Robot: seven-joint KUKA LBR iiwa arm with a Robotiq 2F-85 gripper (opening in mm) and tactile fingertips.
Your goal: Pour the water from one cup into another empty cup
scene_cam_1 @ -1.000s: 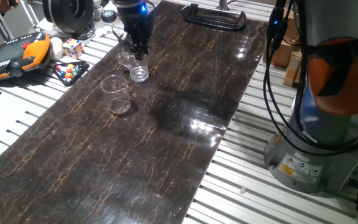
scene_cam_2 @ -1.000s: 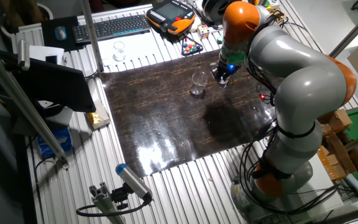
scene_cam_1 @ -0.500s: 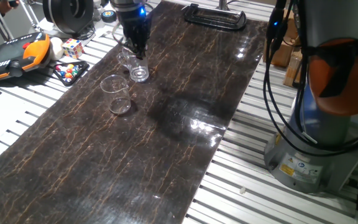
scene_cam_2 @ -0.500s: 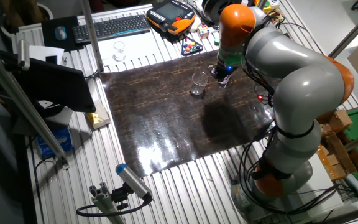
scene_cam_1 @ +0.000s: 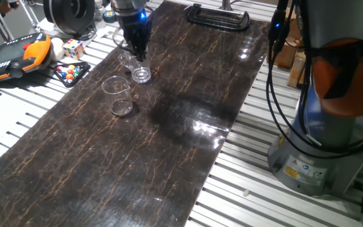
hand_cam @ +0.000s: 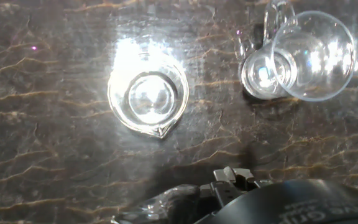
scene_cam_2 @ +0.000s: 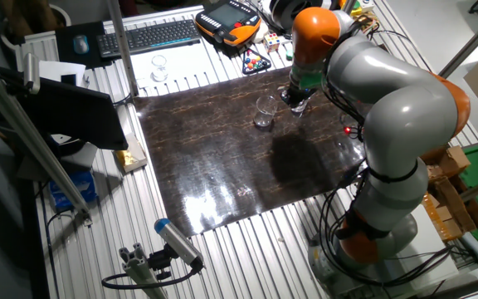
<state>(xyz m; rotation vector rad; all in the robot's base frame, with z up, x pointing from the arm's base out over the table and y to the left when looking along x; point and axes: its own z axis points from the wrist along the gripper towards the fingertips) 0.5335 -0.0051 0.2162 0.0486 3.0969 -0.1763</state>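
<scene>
Hand view looks straight down into the tumbler (hand_cam: pixel 147 98) to the side of the tool (scene_cam_1: pixel 137 52), whose jaw state I cannot tell.

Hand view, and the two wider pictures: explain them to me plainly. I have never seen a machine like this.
The grey and orange machine is a robot arm. Its tip carries a two-fingered tool for grasping. Two pictures come from fixed cameras on different sides of the table. The hand view comes from a camera on the tool, looking down at the surface. On the dark marbled mat stand a clear straight-sided glass tumbler and a clear wide-rimmed tapered cup. The tool hangs well above the table, to the side of both glasses, and appears to hold nothing. Whether it is open or shut I cannot tell.
</scene>
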